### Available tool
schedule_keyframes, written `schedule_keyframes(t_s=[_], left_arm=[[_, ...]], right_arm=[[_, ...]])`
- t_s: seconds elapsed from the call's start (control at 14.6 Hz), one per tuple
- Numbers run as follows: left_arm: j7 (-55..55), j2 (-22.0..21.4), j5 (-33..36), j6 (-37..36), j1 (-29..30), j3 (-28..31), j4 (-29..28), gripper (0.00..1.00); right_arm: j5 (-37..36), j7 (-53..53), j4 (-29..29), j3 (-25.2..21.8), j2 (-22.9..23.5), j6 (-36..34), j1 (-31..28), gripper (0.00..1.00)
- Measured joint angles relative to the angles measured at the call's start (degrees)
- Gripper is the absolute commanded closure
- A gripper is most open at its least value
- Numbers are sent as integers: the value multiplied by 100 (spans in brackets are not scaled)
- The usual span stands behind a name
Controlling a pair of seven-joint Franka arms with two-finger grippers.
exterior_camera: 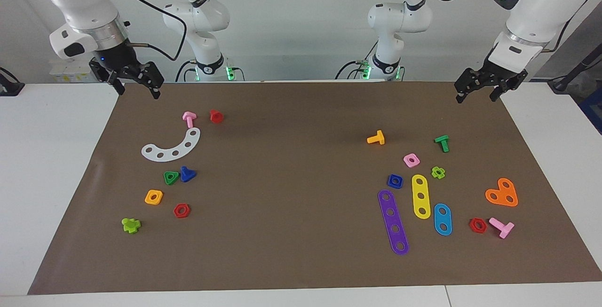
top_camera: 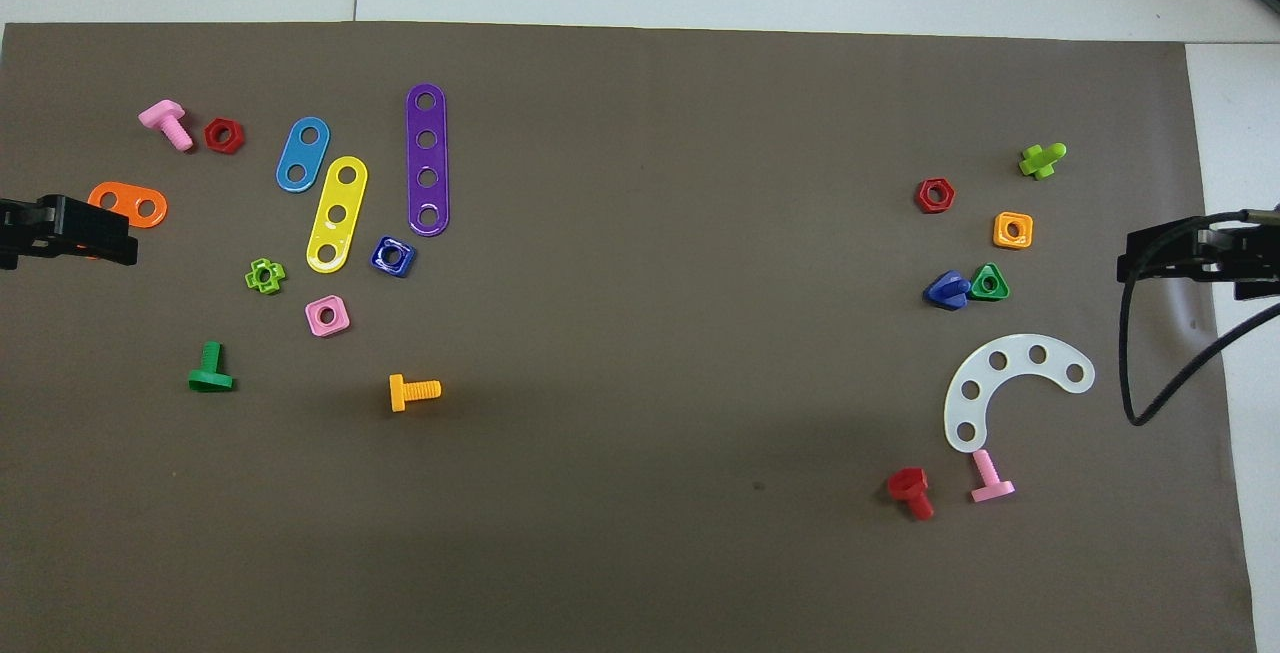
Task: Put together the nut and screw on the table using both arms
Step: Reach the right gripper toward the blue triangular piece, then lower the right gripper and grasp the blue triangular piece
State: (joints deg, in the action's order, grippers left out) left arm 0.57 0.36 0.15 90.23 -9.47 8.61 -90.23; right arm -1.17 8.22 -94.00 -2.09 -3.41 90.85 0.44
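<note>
Two parts, unjoined: blue square nut (exterior_camera: 395, 181) and blue triangular-headed screw (exterior_camera: 187, 174) lie well apart on the mat.
Left gripper (exterior_camera: 478, 93) and right gripper (exterior_camera: 137, 87) hover spread and empty; next, judged, each descends onto its nearer part.

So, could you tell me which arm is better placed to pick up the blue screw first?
The right arm. The screw lies beside the green triangular nut at its end of the table, and the right gripper hangs there. The left gripper waits above the other end, where the nut lies.
</note>
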Motion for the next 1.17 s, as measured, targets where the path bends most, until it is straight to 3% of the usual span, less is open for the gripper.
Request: schedule_keyframes(t_s=[0.34, 0.62, 0.89, 1.17], left_arm=[[0, 0, 0, 0, 0, 0, 0, 0], [0, 0, 0, 0, 0, 0, 0, 0], [0, 0, 0, 0, 0, 0, 0, 0], [0, 0, 0, 0, 0, 0, 0, 0]], right_arm=[[2, 0, -80, 4, -2, 20, 1, 0], [5, 0, -514, 9, -70, 527, 19, 0], [10, -80, -1348, 17, -24, 1624, 213, 0], [209, -747, -1907, 20, 684, 2914, 291, 0]])
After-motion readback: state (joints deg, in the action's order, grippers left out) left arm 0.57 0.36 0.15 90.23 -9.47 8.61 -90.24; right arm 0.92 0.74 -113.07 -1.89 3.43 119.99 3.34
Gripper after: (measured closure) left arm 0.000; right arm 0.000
